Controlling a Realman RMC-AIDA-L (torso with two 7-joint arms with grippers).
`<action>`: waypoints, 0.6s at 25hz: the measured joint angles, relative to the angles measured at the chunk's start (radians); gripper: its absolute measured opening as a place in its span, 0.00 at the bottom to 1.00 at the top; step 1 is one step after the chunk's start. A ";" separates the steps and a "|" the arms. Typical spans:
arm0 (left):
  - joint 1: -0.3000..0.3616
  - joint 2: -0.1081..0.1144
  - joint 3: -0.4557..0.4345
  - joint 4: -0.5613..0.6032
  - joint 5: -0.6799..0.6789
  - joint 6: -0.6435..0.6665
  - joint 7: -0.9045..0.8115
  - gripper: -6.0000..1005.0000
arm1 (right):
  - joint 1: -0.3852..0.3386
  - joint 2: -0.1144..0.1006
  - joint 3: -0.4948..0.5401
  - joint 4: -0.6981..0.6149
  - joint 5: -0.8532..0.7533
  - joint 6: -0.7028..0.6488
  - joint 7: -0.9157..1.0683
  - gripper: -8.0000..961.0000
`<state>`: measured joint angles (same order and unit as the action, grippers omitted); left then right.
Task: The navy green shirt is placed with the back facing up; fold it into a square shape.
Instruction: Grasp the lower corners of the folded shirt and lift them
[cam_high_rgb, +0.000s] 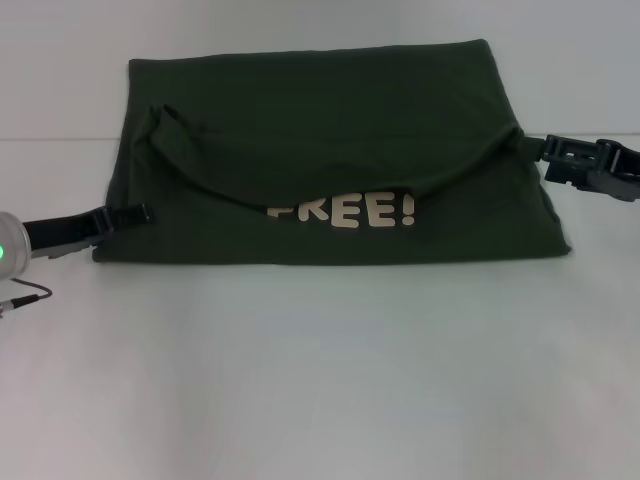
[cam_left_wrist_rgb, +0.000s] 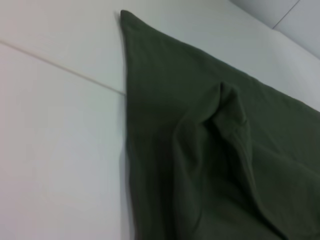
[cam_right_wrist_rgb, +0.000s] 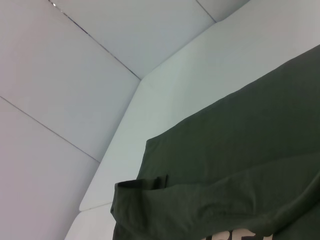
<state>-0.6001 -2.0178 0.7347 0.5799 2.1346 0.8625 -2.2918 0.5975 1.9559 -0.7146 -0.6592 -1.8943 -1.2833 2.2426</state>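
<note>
The navy green shirt lies spread across a white table. One layer is folded over towards the front, and its sagging edge partly covers white letters "FREE!". At the shirt's right side, my right gripper pinches the drawn-out end of that folded layer. My left gripper lies low at the shirt's left edge, near its front corner. The left end of the fold stands as a loose hump, apart from that gripper. This hump also shows in the left wrist view. The right wrist view shows the shirt's edge.
The white table stretches wide in front of the shirt. A seam line crosses the table behind the shirt's left side. A thin cable hangs by my left arm at the table's left edge.
</note>
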 joint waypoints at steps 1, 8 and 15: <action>-0.001 0.001 0.001 -0.007 0.001 -0.003 -0.001 0.92 | 0.000 0.000 0.002 0.000 0.000 0.000 0.000 0.90; -0.002 -0.006 0.014 -0.013 0.017 -0.028 -0.006 0.91 | 0.002 0.002 0.010 0.007 0.000 0.000 0.000 0.90; 0.001 -0.012 0.014 0.006 0.017 -0.023 -0.017 0.91 | 0.002 0.001 0.018 0.010 0.001 -0.002 0.000 0.90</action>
<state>-0.5989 -2.0300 0.7485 0.5862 2.1519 0.8399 -2.3084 0.6000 1.9573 -0.6969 -0.6488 -1.8931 -1.2854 2.2426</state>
